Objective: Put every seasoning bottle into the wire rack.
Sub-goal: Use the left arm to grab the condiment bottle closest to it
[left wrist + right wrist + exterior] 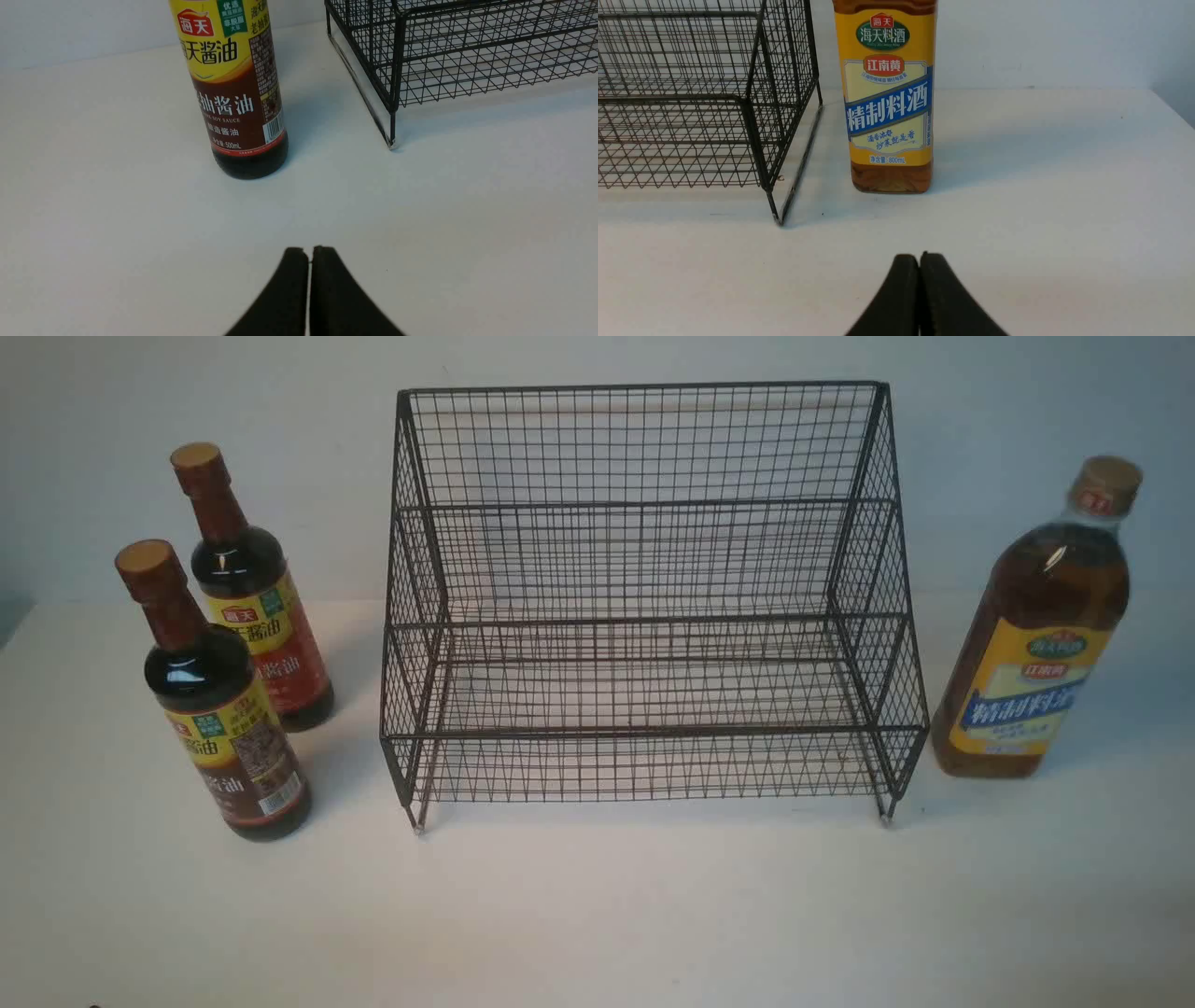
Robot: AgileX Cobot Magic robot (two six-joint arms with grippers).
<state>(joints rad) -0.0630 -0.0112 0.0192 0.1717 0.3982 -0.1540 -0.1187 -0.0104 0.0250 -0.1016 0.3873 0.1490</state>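
Amber btl cap (pixel 1105 483) front-only, L end effector (pixel 309 249) wrist-only

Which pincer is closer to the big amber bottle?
Right. The right pincer points at the amber bottle, a short way off; the left pincer faces a soy-sauce bottle on the left side of the wire rack.

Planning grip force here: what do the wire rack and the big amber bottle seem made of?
The wire rack looks like thin metal wire, dark and matte-coated: a fine welded grid. The amber bottle is clear and glossy, glass or plastic, unclear which: liquid shows through, highlights near its shoulder.
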